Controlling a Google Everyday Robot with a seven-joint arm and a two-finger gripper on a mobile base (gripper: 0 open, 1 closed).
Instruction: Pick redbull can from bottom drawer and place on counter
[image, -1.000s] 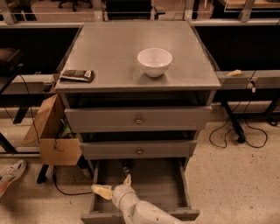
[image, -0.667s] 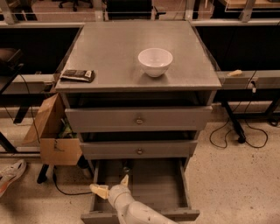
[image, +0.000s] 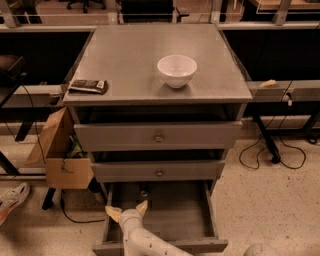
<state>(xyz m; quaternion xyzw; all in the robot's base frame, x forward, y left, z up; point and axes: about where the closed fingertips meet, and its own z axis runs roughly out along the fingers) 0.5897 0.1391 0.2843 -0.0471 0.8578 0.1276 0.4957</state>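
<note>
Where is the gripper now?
The gripper is low in the camera view, left of centre, above the open bottom drawer near its left wall, with the redbull can just behind it.

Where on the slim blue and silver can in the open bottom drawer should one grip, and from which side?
Grip the slim blue-silver can around its middle, from the front of the grey bottom drawer: it seems upright at the back, the middle drawer overhanging. The open end effector hovers nearby.

Counter (image: 125, 55): bowl (image: 177, 70) right of centre; snack packet (image: 88, 86) at front left edge. Bottom drawer (image: 182, 217), pulled out beneath two upper drawers: gripper (image: 128, 210) above its left front, fingers apart. Cardboard box (image: 60, 160) left of cabinet.
</note>
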